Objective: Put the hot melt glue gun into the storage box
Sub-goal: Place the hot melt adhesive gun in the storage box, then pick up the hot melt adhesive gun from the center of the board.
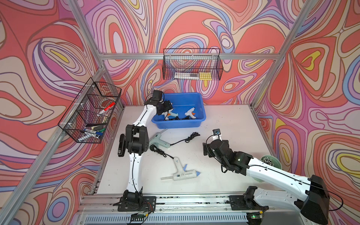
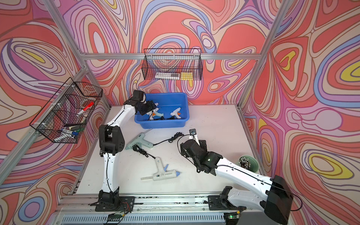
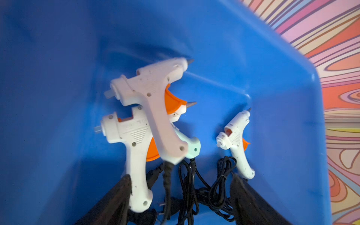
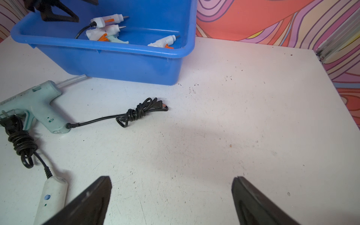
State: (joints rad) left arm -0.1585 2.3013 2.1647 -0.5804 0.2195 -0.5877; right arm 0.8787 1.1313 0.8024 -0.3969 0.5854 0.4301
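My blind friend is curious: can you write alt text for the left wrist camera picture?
Inside the blue storage box, a white glue gun with an orange trigger overlaps two other guns, and a smaller white glue gun lies apart. Black cords tangle between the fingers of the open left end effector.

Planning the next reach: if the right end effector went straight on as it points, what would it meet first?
Probably the table, short of the storage box: the right end effector angles downward and nothing lies ahead. Depth uncertain.

The left arm and right arm were white with big black joints. A thin black cable ran along each. The right gripper had black fingers
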